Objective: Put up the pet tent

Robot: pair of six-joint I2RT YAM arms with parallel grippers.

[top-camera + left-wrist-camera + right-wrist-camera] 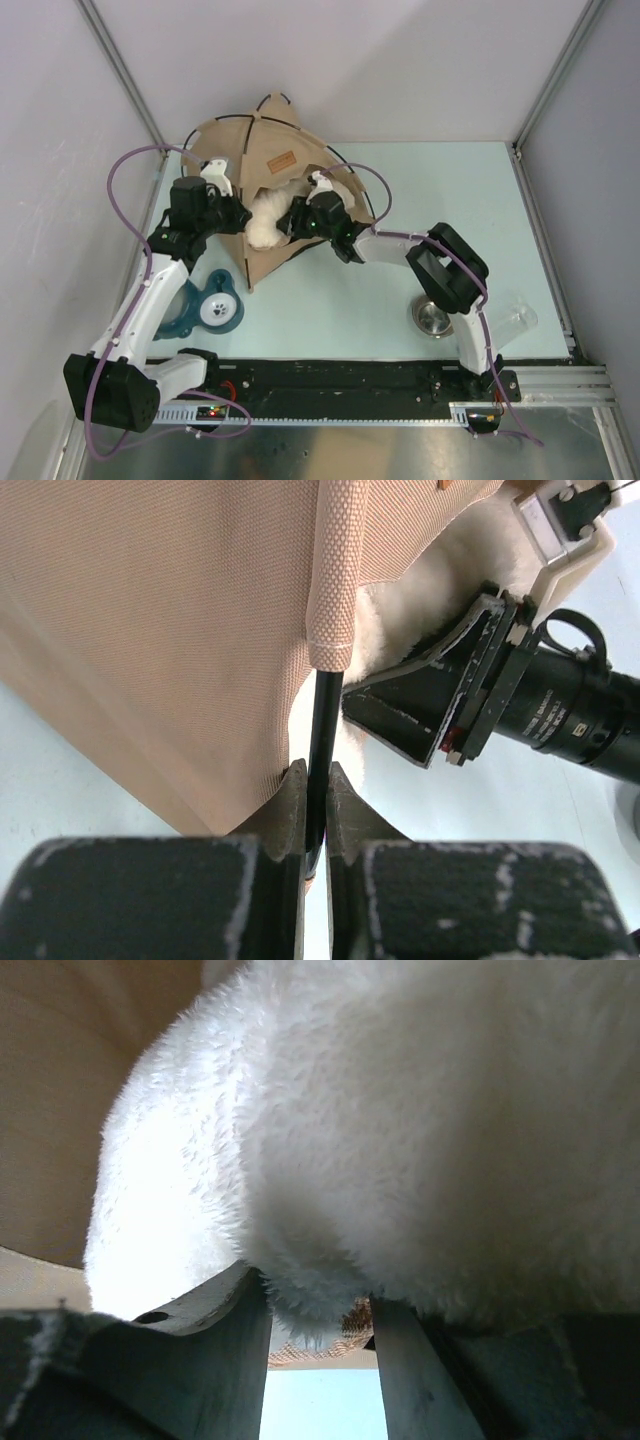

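The pet tent (255, 150) stands at the back of the table, tan fabric with black poles and a brown label patch (281, 162). My left gripper (240, 215) is at its front left edge. Seen from the left wrist, that gripper (310, 780) is shut on a thin black pole (323, 720) coming out of a tan fabric sleeve (335, 590). A white fluffy pillow (265, 220) lies in the tent's opening. My right gripper (295, 222) reaches into it from the right. In the right wrist view its fingers (320, 1305) are open, with some of the pillow's fur between them.
A blue pet bowl with a paw print (212, 308) sits near the left arm. A steel bowl (433, 317) and a clear plastic cup (510, 322) sit by the right arm's base. Enclosure walls close the back and both sides.
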